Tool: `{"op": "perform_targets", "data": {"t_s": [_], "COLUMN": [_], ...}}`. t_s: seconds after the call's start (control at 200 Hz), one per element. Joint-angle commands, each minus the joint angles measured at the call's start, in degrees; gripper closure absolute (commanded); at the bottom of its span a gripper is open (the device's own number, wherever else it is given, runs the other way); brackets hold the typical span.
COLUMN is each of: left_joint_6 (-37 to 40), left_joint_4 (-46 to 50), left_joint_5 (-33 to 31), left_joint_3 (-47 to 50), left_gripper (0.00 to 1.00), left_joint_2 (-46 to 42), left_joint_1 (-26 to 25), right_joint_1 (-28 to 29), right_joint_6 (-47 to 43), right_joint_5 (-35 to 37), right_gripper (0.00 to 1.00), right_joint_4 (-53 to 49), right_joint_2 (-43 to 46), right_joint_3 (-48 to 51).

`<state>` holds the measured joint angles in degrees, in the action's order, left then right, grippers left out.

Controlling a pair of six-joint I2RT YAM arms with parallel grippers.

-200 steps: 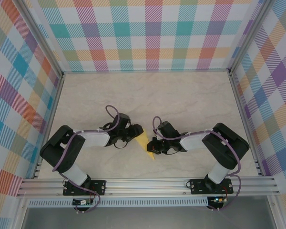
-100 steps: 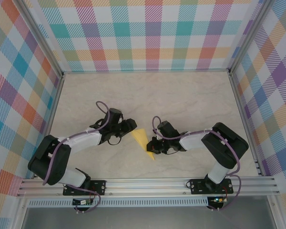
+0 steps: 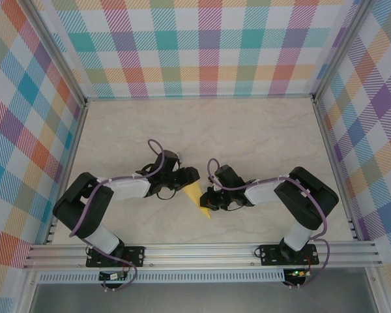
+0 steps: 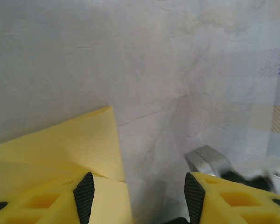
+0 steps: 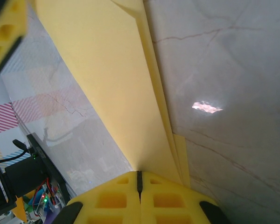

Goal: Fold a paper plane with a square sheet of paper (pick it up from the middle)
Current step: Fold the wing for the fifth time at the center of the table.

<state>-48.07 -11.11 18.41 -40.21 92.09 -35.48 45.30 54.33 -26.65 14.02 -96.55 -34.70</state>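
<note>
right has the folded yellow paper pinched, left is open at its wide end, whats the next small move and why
Probably close the left gripper on the wide end of the square sheet of paper. Its jaws stand open astride the edge, one finger over paper, the other over the table, while the right gripper is shut on the narrow end.

Marbled beige tabletop (image 3: pixel 247 130), pastel plaid walls (image 3: pixel 208 45)
</note>
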Motion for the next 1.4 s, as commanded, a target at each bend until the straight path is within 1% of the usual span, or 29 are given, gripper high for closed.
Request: {"op": "perform_targets", "data": {"t_s": [0.0, 0.1, 0.215, 0.53, 0.68, 0.8, 0.88, 0.975, 1.085, 1.245, 1.395], "left_joint_6": [2.1, 3.0, 4.4, 7.9, 8.3, 8.7, 8.2, 5.8, 3.3, 0.0, -1.5], "left_joint_4": [-0.6, -0.6, -1.2, -0.3, 0.5, 3.6, 5.2, 4.8, 3.7, 0.6, -2.1], "left_joint_5": [-2.0, -3.4, -3.0, -0.2, 1.4, 1.6, 1.8, 3.6, 4.7, 4.7, 4.8], "left_joint_3": [-1.1, 0.2, 1.6, 1.8, 1.7, 0.3, -0.3, 0.0, 0.3, 0.6, -0.6], "left_gripper": [0.45, 0.45, 0.45, 0.45, 0.45, 0.45, 0.45, 0.45, 0.47, 0.49, 0.49], "left_joint_2": [2.5, 2.9, 2.9, 4.0, 2.2, -1.5, -5.0, -8.2, -9.9, -7.8, -2.9], "left_joint_1": [0.8, 2.5, 5.2, 11.6, 14.0, 14.4, 14.4, 13.9, 10.7, 4.9, 0.8], "right_joint_1": [0.1, 0.1, 0.1, 0.1, 0.1, 0.1, 0.1, 0.1, 0.1, 0.1, 0.1], "right_joint_6": [-1.2, -1.2, -1.2, -1.2, -1.1, -0.8, -0.5, 0.5, 2.4, 5.2, 6.1], "right_joint_5": [1.2, 1.0, 1.0, 0.9, 0.8, 0.7, 1.0, 1.4, 2.1, 3.8, 4.8], "right_gripper": [0.95, 0.95, 0.95, 0.95, 0.95, 0.95, 0.95, 0.94, 0.94, 0.94, 0.94], "right_joint_4": [-5.5, -5.5, -5.8, -6.2, -6.2, -5.7, -5.7, -5.1, -2.9, 0.2, 0.8], "right_joint_2": [-2.0, -2.1, -2.1, -2.3, -2.5, -2.8, -2.9, -3.0, -3.4, -3.8, -4.3], "right_joint_3": [1.3, 1.5, 1.5, 1.1, 0.6, 0.4, 0.0, -0.7, -1.1, -1.9, -2.6]}}
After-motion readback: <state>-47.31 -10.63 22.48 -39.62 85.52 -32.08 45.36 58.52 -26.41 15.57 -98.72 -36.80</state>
